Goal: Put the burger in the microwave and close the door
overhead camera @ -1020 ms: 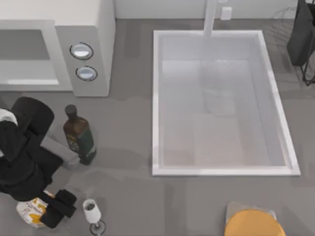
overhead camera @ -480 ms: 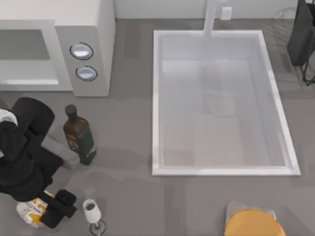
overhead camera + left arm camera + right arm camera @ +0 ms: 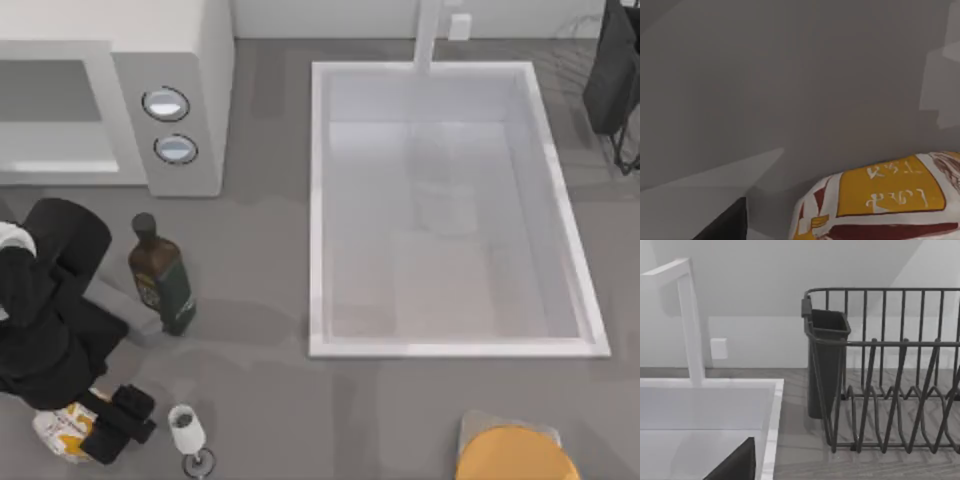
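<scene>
The burger (image 3: 60, 432) lies at the table's front left corner, a white lump with orange patches, half covered by my left arm. My left gripper (image 3: 100, 432) is down at the burger and open, with one dark finger (image 3: 128, 412) on the burger's right side. In the left wrist view the burger (image 3: 880, 205) sits close up, a small gap away from a dark fingertip (image 3: 725, 225). The microwave (image 3: 185, 60) stands at the back left, its cavity (image 3: 50, 100) open to the front. I cannot make out the door. My right arm (image 3: 612, 70) is parked out of the top view.
A dark bottle (image 3: 162, 280) stands just right of my left arm. A small wine glass (image 3: 187, 432) stands beside the gripper's finger. The white sink (image 3: 318, 200) takes up the middle, with an orange disc (image 3: 515, 455) on a grey board in front of it. A wire dish rack (image 3: 890, 390) is at the back right.
My left gripper has shifted very slightly at the burger. The burger, bottle and glass stay where they were, and the right arm is still.
</scene>
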You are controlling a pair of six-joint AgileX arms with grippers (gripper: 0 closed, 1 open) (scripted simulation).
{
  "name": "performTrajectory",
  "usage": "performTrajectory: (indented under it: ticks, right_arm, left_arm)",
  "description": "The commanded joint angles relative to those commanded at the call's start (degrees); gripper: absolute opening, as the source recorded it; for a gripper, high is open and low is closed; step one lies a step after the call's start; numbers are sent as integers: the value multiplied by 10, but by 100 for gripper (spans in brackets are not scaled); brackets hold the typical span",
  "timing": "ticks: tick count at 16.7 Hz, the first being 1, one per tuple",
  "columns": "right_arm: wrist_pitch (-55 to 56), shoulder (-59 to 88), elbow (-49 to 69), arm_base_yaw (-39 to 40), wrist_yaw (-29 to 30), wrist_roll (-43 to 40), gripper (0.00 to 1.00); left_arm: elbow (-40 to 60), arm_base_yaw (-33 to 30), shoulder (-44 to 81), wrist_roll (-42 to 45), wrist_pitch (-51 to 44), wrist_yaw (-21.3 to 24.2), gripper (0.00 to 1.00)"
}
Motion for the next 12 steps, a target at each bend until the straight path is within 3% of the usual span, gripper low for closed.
performTrajectory:
  ticks: [8,12]
  right_arm:
    - [0,0,0,0,0,0,100]
    - [0,0,0,0,0,0,100]
  left_arm:
    - [89,18,-49,11,-83,-6,0]
    - [142,10,-87,3,-179,-5,0]
